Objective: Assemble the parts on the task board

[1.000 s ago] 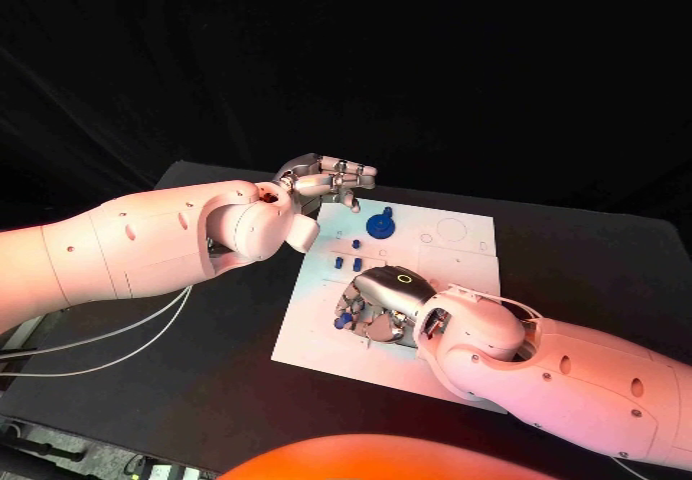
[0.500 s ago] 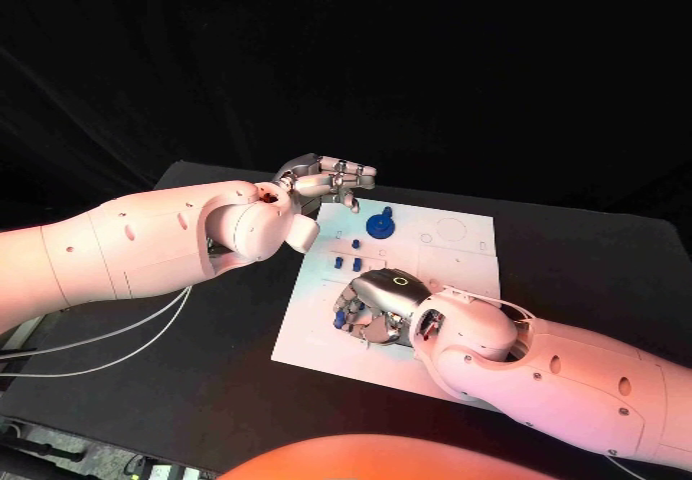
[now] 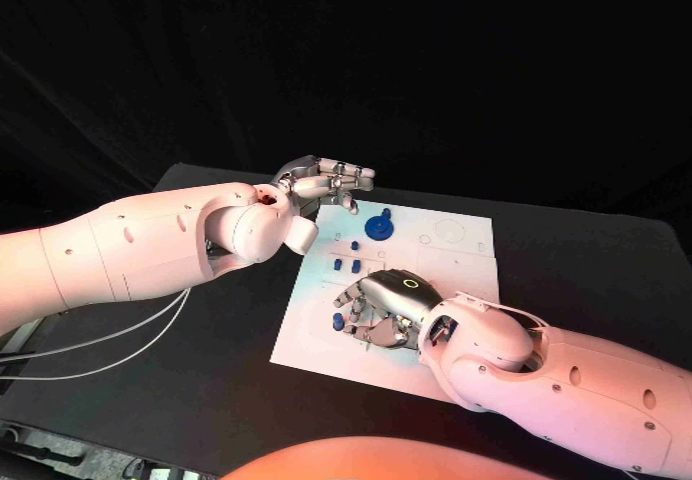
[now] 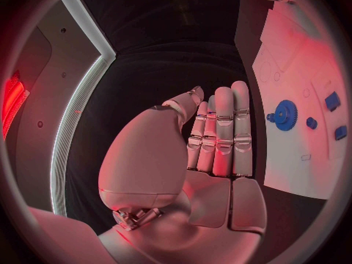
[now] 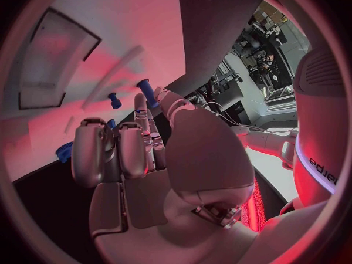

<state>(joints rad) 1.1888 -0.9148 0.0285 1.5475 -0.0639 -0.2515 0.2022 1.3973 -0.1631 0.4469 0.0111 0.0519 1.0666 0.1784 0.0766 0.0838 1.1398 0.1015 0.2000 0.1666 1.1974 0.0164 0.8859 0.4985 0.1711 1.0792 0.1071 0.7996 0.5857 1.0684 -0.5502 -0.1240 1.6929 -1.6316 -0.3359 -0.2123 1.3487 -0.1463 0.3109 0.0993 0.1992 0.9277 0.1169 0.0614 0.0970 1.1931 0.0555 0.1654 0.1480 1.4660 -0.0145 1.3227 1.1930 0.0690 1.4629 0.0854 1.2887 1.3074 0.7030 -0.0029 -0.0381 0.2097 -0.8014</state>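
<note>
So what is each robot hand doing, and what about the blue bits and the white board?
left robot hand: open, fingers straight and together, holding nothing, beside the board's far edge.
right robot hand: fingers curled down over the board; whether it holds a part cannot be told.
blue gear: sitting on the board, untouched.
small blue pieces: on the board, apart from both hands, except one at the right hand's fingertips.
task board: lying flat on the table.

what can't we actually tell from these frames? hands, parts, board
- Right hand, head view: its own back covers the task board under it, so a grasp can't be confirmed.
- Blue part beside that hand, head view: in plain view at the fingertips; contact unclear.
- Right wrist view: fingers block the board surface right under them.
- Left hand, left wrist view: fingers straight, nothing in them.
- Small blue pegs, head view: too small to tell whether seated.
</note>
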